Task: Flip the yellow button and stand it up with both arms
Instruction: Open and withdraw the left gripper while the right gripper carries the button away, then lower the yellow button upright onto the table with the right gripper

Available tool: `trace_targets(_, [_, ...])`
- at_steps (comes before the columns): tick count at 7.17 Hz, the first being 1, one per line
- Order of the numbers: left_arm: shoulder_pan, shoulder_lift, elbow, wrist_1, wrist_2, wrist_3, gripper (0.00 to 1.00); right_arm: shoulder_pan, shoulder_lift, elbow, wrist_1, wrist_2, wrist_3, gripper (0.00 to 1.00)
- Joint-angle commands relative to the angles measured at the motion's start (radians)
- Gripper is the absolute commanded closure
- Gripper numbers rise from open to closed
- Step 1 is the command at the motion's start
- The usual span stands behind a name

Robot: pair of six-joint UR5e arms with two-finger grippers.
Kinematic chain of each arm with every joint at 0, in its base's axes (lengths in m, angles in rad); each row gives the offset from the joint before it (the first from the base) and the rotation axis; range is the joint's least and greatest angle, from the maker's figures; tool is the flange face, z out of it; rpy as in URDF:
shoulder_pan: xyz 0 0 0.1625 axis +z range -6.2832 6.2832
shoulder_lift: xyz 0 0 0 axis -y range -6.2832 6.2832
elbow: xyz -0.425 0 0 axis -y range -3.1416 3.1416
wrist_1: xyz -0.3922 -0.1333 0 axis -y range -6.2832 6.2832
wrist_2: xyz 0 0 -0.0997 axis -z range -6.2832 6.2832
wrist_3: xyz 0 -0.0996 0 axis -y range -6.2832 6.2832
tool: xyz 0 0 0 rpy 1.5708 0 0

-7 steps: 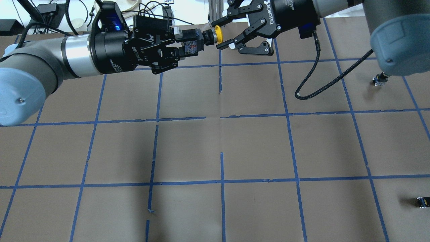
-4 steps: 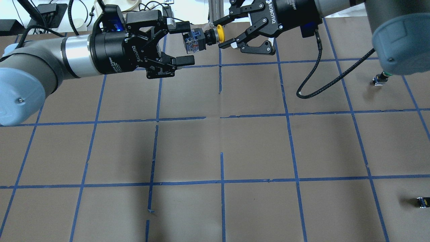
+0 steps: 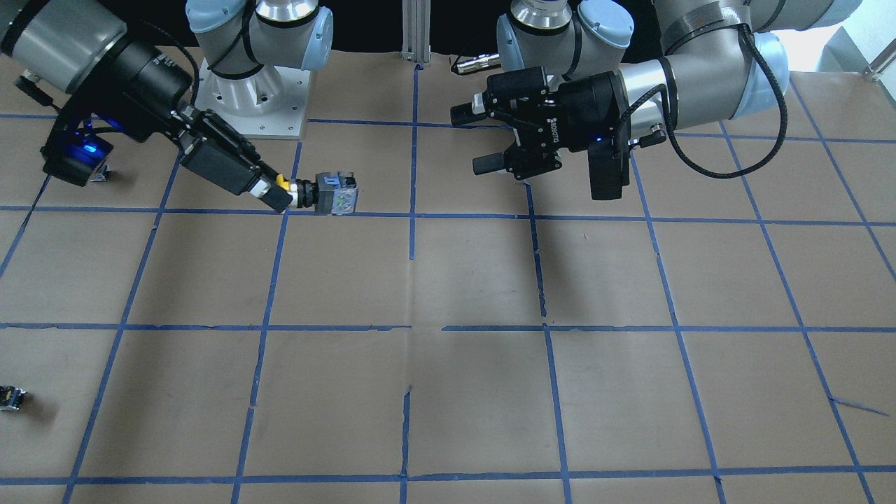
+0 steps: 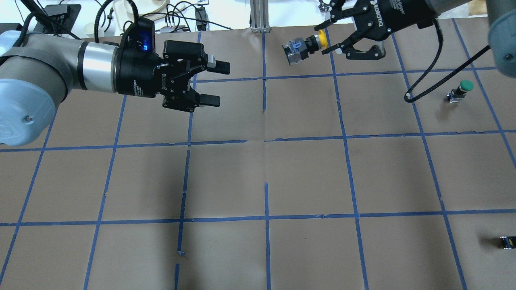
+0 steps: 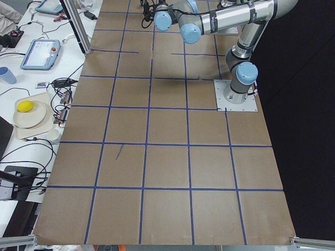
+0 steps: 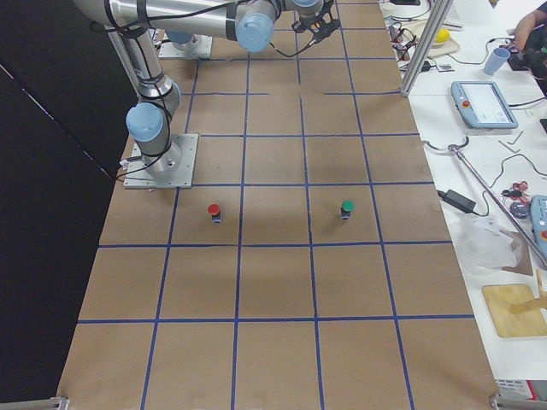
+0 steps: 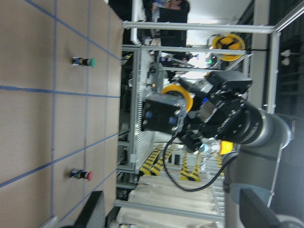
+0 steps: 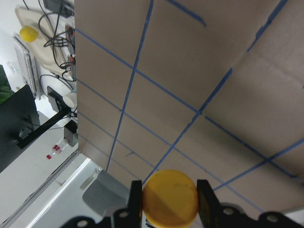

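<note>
The yellow button (image 4: 300, 49) hangs in the air at the table's far side, lying sideways. My right gripper (image 4: 322, 40) is shut on its yellow cap, and the grey body sticks out toward the left arm. It also shows in the front view (image 3: 334, 195), held by my right gripper (image 3: 281, 192). In the right wrist view the yellow cap (image 8: 171, 197) sits between the fingers (image 8: 135, 202). My left gripper (image 4: 219, 83) is open and empty, well apart from the button; it also shows in the front view (image 3: 470, 138). The left wrist view shows the held button (image 7: 164, 111).
A green-capped button (image 4: 462, 89) stands at the right side of the table, and a red-capped button (image 6: 214, 211) stands nearer the robot base. Blue tape lines grid the brown table.
My left gripper let go of the button's body, opened and drew back left. My right gripper, shut on the cap, carried the button to the right.
</note>
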Motion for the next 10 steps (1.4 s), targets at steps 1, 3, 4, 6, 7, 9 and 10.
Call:
trace_targets(1, [-0.003, -0.030, 0.011, 0.162, 0.294, -0.099, 0.00, -0.030, -0.001, 0.001, 0.121, -0.263, -0.210, 0.92])
trace_targets(3, [-0.003, -0.034, 0.113, 0.176, 0.649, -0.108, 0.00, -0.038, 0.003, 0.002, 0.123, -0.416, -0.340, 0.92])
trace_targets(4, [-0.021, -0.043, 0.170, 0.130, 0.744, -0.110, 0.00, -0.048, 0.000, 0.025, 0.126, -0.589, -0.371, 0.92])
trace_targets(6, [-0.110, -0.044, 0.244, 0.111, 1.038, -0.116, 0.00, -0.103, -0.001, 0.108, 0.108, -0.714, -0.366, 0.92])
trace_targets(7, [-0.123, -0.027, 0.264, 0.060, 1.123, -0.152, 0.00, -0.154, 0.000, 0.142, 0.072, -0.798, -0.367, 0.92])
trace_targets(9, [-0.117, -0.046, 0.303, 0.044, 1.082, -0.269, 0.00, -0.257, -0.003, 0.275, -0.133, -0.940, -0.375, 0.92])
trace_targets(10, [-0.129, -0.050, 0.316, 0.030, 1.087, -0.280, 0.00, -0.274, -0.003, 0.315, -0.201, -0.954, -0.402, 0.93])
